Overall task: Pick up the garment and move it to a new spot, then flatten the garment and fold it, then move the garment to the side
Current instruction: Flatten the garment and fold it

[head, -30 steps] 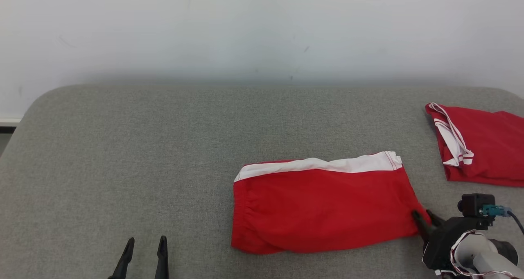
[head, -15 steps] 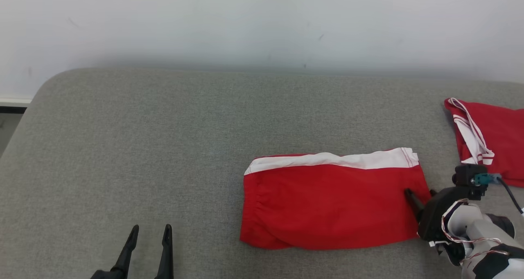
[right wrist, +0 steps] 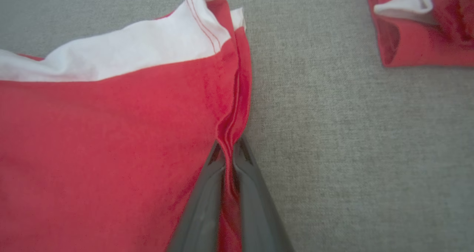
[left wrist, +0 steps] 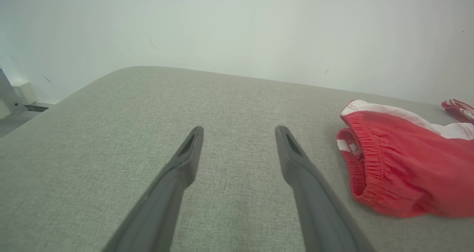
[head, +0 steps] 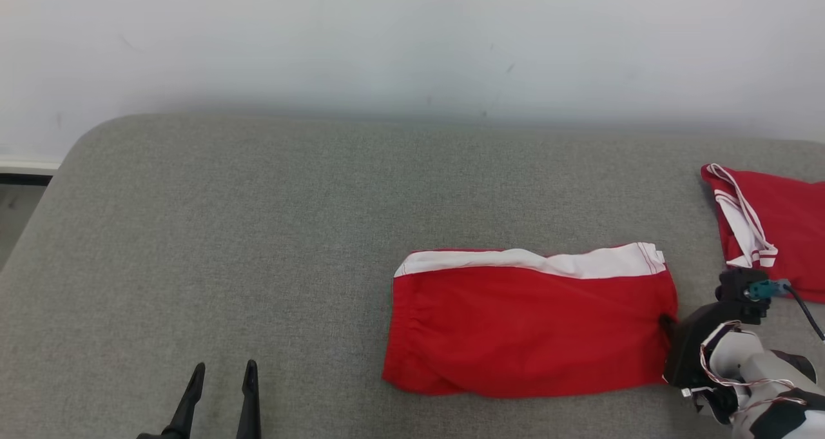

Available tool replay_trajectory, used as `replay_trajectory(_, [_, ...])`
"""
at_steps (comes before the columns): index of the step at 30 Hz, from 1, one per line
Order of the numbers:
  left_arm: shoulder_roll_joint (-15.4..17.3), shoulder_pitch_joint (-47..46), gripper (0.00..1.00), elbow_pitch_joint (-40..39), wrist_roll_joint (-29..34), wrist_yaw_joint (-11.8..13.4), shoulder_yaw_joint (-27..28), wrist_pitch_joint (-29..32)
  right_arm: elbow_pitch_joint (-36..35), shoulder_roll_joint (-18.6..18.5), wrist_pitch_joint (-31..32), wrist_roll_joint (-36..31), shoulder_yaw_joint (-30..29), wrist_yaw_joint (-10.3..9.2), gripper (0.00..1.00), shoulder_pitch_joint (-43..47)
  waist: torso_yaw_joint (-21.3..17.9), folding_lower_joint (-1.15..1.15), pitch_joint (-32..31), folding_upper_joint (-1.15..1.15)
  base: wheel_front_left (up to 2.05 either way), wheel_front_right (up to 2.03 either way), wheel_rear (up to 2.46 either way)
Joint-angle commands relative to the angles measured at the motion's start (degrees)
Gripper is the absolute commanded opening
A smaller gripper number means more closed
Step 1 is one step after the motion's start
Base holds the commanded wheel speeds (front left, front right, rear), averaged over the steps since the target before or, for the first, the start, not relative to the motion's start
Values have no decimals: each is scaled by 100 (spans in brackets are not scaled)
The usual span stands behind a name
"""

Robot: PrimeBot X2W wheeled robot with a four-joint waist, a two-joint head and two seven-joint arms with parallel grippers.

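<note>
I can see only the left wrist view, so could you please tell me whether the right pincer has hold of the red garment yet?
Observer: Yes. The right pincer is shut on the red garment, pinching a ridge of cloth at its right edge.
Operator: Thank you. And what is the red scrap at the right edge of my view?
Observer: A second red-and-white garment, lying on the grey surface apart from the first, farther to the right.
</note>
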Motion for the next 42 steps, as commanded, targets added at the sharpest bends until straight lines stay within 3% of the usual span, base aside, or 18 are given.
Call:
replay_trajectory(1, [-8,68,100,11,5,8,32,-19,68,-155,-43,42,8,-14,0,145,-49,0,-76,0,0,0,0])
replay_trajectory(12, [-12,176,100,-8,-12,8,123,-19,-237,-405,-206,220,4,-13,0,173,-177,0,-184,0,0,0,0])
replay_trajectory(21, [-13,258,100,13,-26,8,151,-19,-1879,-250,-69,1051,-74,-12,0,496,-251,0,-242,0,0,0,0])
replay_trajectory(26, [-13,223,100,30,-35,8,116,-19,-2781,-12,95,1335,-5,-12,0,688,-239,0,-234,0,0,0,0])
replay_trajectory(32, [-13,120,100,66,-63,8,17,-19,-3308,453,238,1356,135,-12,0,776,-111,0,-222,0,0,0,0])
replay_trajectory(42, [-14,45,100,136,-92,8,-74,-19,-2856,1294,172,882,280,-12,0,596,178,0,-186,0,0,0,0])
